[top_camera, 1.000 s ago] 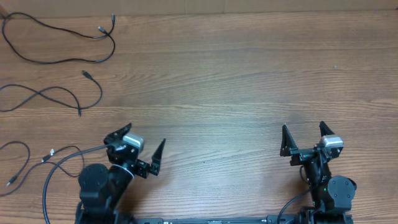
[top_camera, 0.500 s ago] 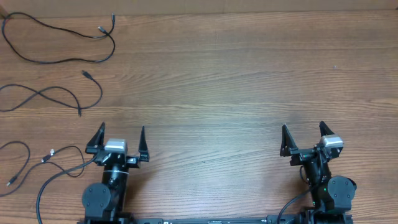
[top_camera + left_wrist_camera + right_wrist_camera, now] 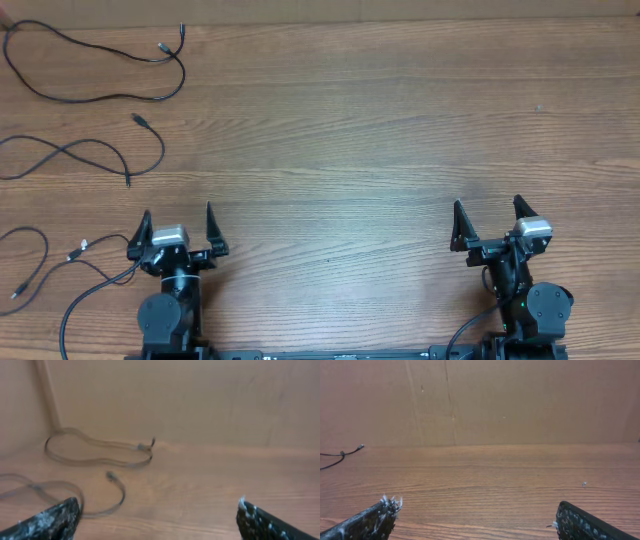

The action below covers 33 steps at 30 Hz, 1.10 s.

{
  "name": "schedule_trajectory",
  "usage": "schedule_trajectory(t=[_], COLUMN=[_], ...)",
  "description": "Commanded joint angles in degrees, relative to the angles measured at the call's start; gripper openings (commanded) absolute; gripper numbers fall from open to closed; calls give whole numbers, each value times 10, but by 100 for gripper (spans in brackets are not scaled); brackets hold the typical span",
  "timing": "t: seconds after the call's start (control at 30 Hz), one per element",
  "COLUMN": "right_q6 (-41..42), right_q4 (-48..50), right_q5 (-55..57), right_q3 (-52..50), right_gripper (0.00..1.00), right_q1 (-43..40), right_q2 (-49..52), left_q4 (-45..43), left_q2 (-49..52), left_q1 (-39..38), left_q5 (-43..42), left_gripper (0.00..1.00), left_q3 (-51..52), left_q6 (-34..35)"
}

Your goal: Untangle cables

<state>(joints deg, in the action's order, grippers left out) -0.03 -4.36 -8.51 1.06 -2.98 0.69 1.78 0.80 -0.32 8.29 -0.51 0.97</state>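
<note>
While the left claw (image 3: 178, 228) and right claw (image 3: 487, 222) gape wide, the cables (image 3: 62, 151) lie apart, stretched left-to-right at the frame's left.

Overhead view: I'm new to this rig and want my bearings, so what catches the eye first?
Three thin black cables lie as separate loose strands down the left side of the wooden table, not knotted together. At the near edge, the left gripper and right gripper both stand open and empty, the left one close to the nearest cable.
</note>
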Motion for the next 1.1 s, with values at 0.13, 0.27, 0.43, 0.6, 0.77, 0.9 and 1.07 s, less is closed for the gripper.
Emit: schedule_trajectory(t=[0.13,0.27,0.43,0.6,0.77,0.9,1.07], right_q6=[-3,-3,-3,-3,-3,-3,-3], right_q4=[2,2,2,2,2,2,2], right_q5=[8,8,8,8,8,8,8], right_q3=[-6,-6,-6,-6,-6,-6,-6], right_gripper=[100,100,100,100,100,100,100], right_q1=[-2,-2,-2,-2,-2,-2,-2], right_q2=[-5,-5,-5,-5,-5,-5,-5], left_q4=[18,18,20,24,23,23,23], left_q2=[-6,-6,-6,-6,-6,-6,-6], left_q1=[3,3,3,3,3,3,3], left_q5=[30,26,2,-28,-6,-2,-3], left_gripper=[100,100,100,100,100,100,100], left_q3=[2,2,2,2,2,2,2], left_q6=[3,7,8,8,24,37,16])
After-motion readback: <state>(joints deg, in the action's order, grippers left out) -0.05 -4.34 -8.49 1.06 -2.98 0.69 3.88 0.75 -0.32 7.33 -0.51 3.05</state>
